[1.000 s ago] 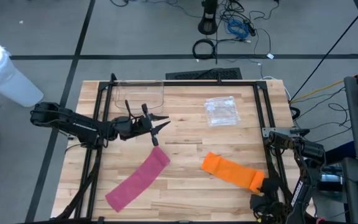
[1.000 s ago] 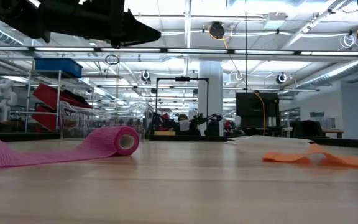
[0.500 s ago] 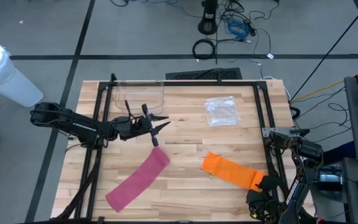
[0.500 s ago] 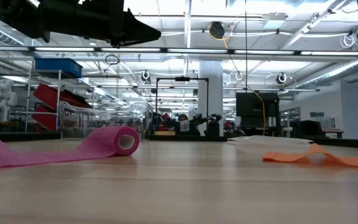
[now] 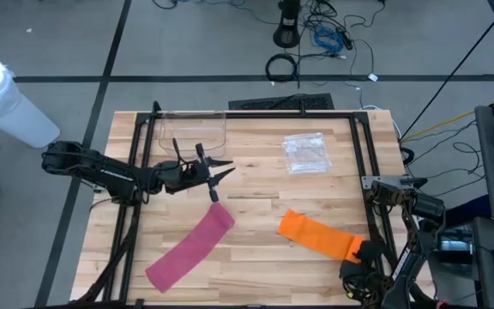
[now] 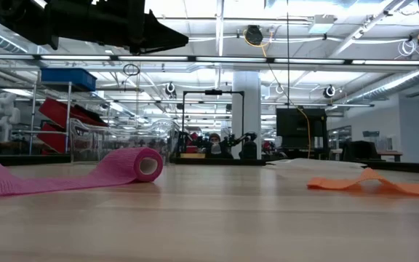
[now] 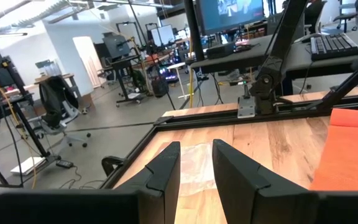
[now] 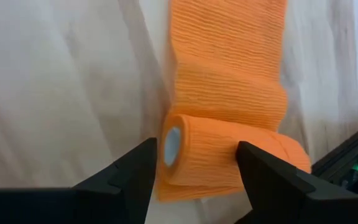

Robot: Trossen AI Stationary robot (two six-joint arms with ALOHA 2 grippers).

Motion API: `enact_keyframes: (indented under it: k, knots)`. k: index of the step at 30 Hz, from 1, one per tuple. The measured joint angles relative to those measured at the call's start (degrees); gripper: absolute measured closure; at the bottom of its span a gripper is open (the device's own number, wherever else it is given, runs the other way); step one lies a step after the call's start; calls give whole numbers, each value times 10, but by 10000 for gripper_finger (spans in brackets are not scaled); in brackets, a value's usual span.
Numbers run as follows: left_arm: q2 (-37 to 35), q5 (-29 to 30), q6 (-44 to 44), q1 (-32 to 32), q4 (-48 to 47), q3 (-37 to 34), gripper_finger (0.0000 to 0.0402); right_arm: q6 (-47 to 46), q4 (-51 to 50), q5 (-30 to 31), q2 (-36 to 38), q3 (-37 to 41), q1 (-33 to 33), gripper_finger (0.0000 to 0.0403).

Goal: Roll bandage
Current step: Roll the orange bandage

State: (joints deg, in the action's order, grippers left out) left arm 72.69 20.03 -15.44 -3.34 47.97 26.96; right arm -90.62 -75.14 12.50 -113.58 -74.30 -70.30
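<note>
The orange bandage (image 8: 225, 134) lay at the table's near right, its rolled end between the right gripper's (image 8: 194, 177) spread fingers, whose grasp I cannot tell.

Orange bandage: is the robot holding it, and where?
The right gripper has its fingers on either side of the orange bandage at its rolled end. Whether they grip it cannot be told. The left gripper holds nothing.

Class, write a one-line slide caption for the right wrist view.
Right hand straddles the rolled end of the orange bandage lying on the wooden table.
</note>
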Motion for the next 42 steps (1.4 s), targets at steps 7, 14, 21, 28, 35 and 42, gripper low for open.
enact_keyframes:
  k: [7,14,21,28,35,42]
  knots:
    - [0,0,0,0,0,0,301,-1,-7,-7,0,15,0,195]
    - [0,0,0,0,0,0,301,-3,-11,-25,1,20,1,254]
    - [0,0,0,0,-1,0,301,-2,-20,-34,1,21,1,352]
    - [0,0,0,-1,-1,0,301,-2,-54,-24,0,3,1,398]
    - [0,-1,3,-8,6,0,301,32,-143,116,21,-65,6,402]
    - [0,-53,31,-21,21,18,301,81,-147,407,114,-40,5,403]
